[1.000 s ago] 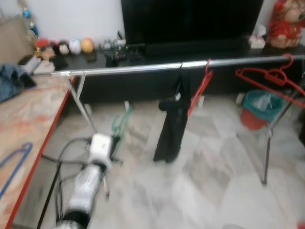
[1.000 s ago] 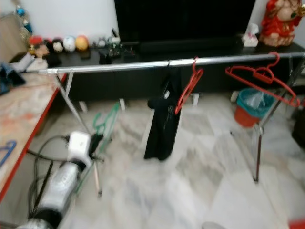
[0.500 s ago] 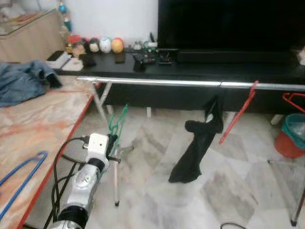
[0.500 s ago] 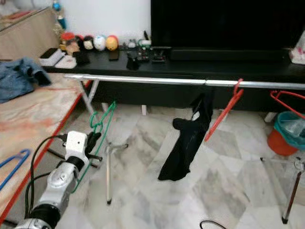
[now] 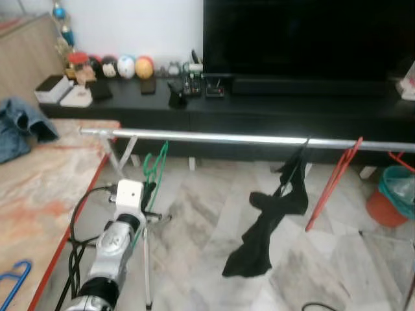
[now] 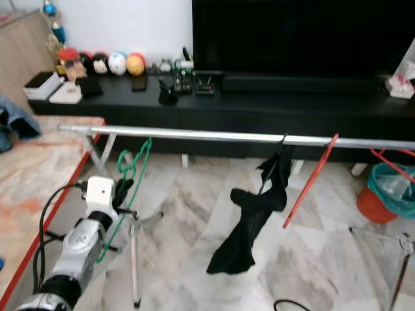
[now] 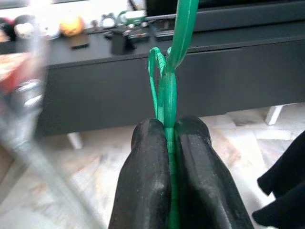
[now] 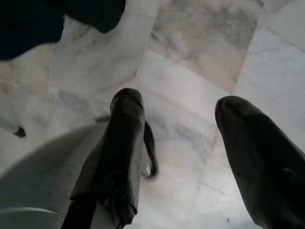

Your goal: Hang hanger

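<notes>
The left gripper's (image 7: 167,138) two black fingers (image 7: 147,167) are pressed together on the thin green plastic hanger (image 5: 154,170), pinching it just below its neck. The hanger stands nearly upright, long axis vertical, one shoulder end topmost and just under the left end of the long silver metal rail (image 5: 259,138), near the counter's (image 5: 39,194) red front edge. To hang it well, lift the hook above the rail, turn its opening toward the bar, then lower it before letting go. Further along hang a black garment (image 5: 266,223) and a red hanger (image 5: 332,184). The right gripper (image 8: 181,143) hangs over the marble floor (image 8: 200,62), fingers spread.
</notes>
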`<state>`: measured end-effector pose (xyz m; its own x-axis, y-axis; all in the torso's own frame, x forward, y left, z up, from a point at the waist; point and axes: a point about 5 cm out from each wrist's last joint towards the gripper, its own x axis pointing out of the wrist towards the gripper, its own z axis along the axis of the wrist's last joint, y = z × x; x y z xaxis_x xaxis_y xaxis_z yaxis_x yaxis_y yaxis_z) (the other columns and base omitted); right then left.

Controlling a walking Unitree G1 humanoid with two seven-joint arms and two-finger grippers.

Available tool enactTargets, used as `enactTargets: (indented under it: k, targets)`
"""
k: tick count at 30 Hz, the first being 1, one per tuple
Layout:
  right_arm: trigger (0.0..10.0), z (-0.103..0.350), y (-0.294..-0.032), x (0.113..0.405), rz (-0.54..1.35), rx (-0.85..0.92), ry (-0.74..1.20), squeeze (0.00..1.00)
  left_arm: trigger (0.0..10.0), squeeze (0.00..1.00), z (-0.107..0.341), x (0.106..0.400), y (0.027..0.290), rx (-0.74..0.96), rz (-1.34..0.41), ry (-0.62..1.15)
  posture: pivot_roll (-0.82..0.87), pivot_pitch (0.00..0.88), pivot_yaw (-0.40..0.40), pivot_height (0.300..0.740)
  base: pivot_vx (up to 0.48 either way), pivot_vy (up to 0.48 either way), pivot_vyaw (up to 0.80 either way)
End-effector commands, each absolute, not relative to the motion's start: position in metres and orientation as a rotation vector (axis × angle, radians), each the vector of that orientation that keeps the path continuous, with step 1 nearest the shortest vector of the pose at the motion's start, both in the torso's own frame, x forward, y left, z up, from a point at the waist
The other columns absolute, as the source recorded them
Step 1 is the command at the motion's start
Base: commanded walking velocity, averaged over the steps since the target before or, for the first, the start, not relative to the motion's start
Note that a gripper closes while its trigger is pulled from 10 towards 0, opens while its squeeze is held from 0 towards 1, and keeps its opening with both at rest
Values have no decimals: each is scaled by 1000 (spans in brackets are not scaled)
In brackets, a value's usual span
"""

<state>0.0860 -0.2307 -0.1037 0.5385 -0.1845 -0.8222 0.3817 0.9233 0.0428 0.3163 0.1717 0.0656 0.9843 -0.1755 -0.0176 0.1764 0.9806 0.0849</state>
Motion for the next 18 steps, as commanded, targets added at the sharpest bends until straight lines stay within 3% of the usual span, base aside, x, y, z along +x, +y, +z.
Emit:
enactTargets:
  k: [1,12,18]
  targets:
    - [10000,-103,-235,84,-354,226,951,0,10000,0,69,319,164,87,-209,7,40,0,7,740,382,0,0]
    - [10000,-103,-234,86,-353,236,950,0,10000,0,68,322,157,67,-254,31,43,0,11,740,371,0,0]
    - [10000,-103,-233,86,-346,238,950,0,10000,0,58,317,146,59,-373,106,46,0,14,740,0,0,0]
